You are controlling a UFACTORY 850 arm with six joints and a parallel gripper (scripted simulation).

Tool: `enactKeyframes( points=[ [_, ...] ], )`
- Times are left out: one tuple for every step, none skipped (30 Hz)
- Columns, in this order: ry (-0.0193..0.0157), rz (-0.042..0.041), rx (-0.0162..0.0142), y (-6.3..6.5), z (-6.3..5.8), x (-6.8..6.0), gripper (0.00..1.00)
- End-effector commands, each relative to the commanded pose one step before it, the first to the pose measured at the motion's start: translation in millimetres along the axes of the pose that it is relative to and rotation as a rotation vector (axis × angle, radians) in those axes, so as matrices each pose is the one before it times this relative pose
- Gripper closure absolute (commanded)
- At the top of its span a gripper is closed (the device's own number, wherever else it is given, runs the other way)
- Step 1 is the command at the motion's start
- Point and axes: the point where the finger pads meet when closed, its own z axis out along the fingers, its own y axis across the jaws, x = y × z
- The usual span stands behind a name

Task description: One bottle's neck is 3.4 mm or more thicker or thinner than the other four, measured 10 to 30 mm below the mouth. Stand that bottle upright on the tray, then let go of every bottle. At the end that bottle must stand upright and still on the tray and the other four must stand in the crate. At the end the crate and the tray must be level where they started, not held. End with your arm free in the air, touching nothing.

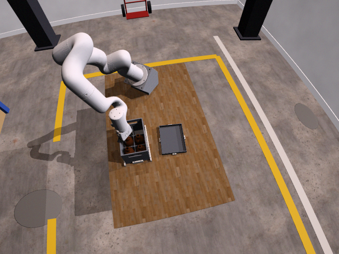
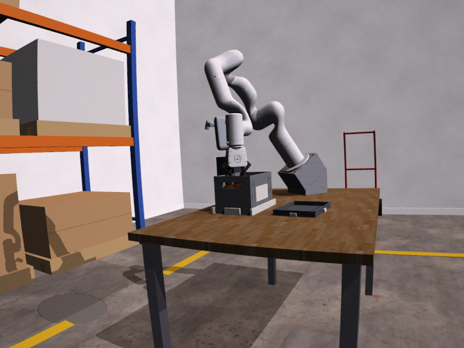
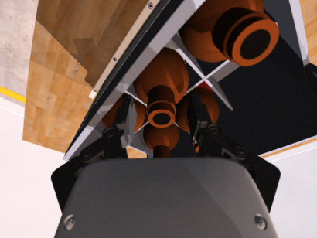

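The grey crate (image 1: 135, 158) (image 2: 243, 192) (image 3: 133, 58) stands on the wooden table (image 1: 164, 185) (image 2: 262, 232) and holds several brown bottles (image 1: 139, 138) upright in its cells. My gripper (image 1: 124, 136) (image 2: 235, 171) (image 3: 161, 103) reaches down into the crate's left side. In the wrist view its fingers stand open on either side of one bottle's (image 3: 162, 73) neck, with gaps between fingers and neck. Another bottle (image 3: 247, 36) stands in the neighbouring cell. The dark tray (image 1: 171, 139) (image 2: 301, 209) lies to the right of the crate with nothing on it.
The arm's base (image 1: 142, 79) (image 2: 305, 177) sits on the table's far end behind the crate. A shelf rack with boxes (image 2: 67, 112) stands to the left of the table. A red hand truck (image 1: 135, 9) (image 2: 359, 157) stands by the back wall.
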Motion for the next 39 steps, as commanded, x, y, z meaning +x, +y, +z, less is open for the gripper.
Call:
enactKeyframes(
  points=[
    [-0.00084, 0.0003, 0.00094, -0.52, -0.39, -0.38, 0.35],
    [0.0, 0.0, 0.0, 0.0, 0.0, 0.0, 0.35],
    [0.0, 0.0, 0.0, 0.0, 0.0, 0.0, 0.35],
    [0.0, 0.0, 0.0, 0.0, 0.0, 0.0, 0.35],
    [0.0, 0.0, 0.0, 0.0, 0.0, 0.0, 0.35],
    [0.0, 0.0, 0.0, 0.0, 0.0, 0.0, 0.35],
    [0.0, 0.0, 0.0, 0.0, 0.0, 0.0, 0.35],
    [0.0, 0.0, 0.0, 0.0, 0.0, 0.0, 0.35],
    [0.0, 0.0, 0.0, 0.0, 0.0, 0.0, 0.35],
    [0.0, 0.0, 0.0, 0.0, -0.01, 0.0, 0.35],
    [0.0, 0.0, 0.0, 0.0, -0.05, 0.0, 0.35],
    [0.0, 0.0, 0.0, 0.0, -0.14, 0.0, 0.35],
    [0.0, 0.0, 0.00001, 0.0, -0.26, 0.0, 0.35],
    [0.0, 0.0, 0.00001, 0.0, -0.4, 0.0, 0.35],
    [0.0, 0.0, 0.00001, 0.0, -0.57, 0.0, 0.35],
    [0.0, 0.0, 0.00001, 0.0, -0.75, 0.0, 0.35],
    [0.0, 0.0, 0.0, 0.0, 0.0, 0.0, 0.35],
    [0.0, 0.0, 0.0, 0.0, 0.0, 0.0, 0.35],
    [0.0, 0.0, 0.0, 0.0, -0.95, 0.0, 0.35],
    [-0.00001, 0.0, -0.00002, 0.01, -1.16, 0.0, 0.35],
    [0.0, 0.0, 0.00001, 0.0, -1.38, 0.0, 0.35],
    [0.00001, 0.0, 0.00001, -0.01, -1.59, 0.0, 0.35],
    [-0.00001, 0.0, -0.00002, 0.01, -1.8, 0.0, 0.35],
    [0.00001, 0.0, 0.00002, -0.01, -2.02, 0.0, 0.35],
    [0.0, 0.0, -0.00001, 0.0, -2.22, 0.0, 0.35],
    [0.0, 0.0, 0.00001, 0.0, -2.42, 0.0, 0.35],
    [-0.00001, 0.0, -0.00001, 0.0, -2.6, 0.0, 0.35],
    [0.00001, 0.0, 0.00002, -0.01, -2.78, 0.0, 0.35],
    [-0.00001, 0.0, -0.00003, 0.01, -2.93, 0.0, 0.35],
    [0.00001, 0.0, 0.00002, -0.01, -3.09, 0.0, 0.35],
    [0.0, 0.0, 0.0, 0.0, -3.21, 0.0, 0.35],
    [-0.00001, 0.0, -0.00003, 0.01, -3.3, 0.0, 0.35],
    [0.00001, 0.0, 0.00002, -0.01, -3.4, 0.0, 0.35],
    [0.0, 0.0, 0.0, 0.0, 0.0, 0.0, 0.35],
    [0.0, 0.0, 0.0, 0.0, 0.0, 0.0, 0.35],
    [0.00001, 0.0, 0.00001, 0.0, -3.47, 0.0, 0.35],
    [0.0, 0.0, -0.00001, 0.0, -3.5, 0.0, 0.35],
    [-0.00001, 0.0, -0.00003, 0.01, -3.51, 0.0, 0.35],
    [0.00001, 0.0, 0.00003, -0.01, -3.52, 0.0, 0.35]
  ],
)
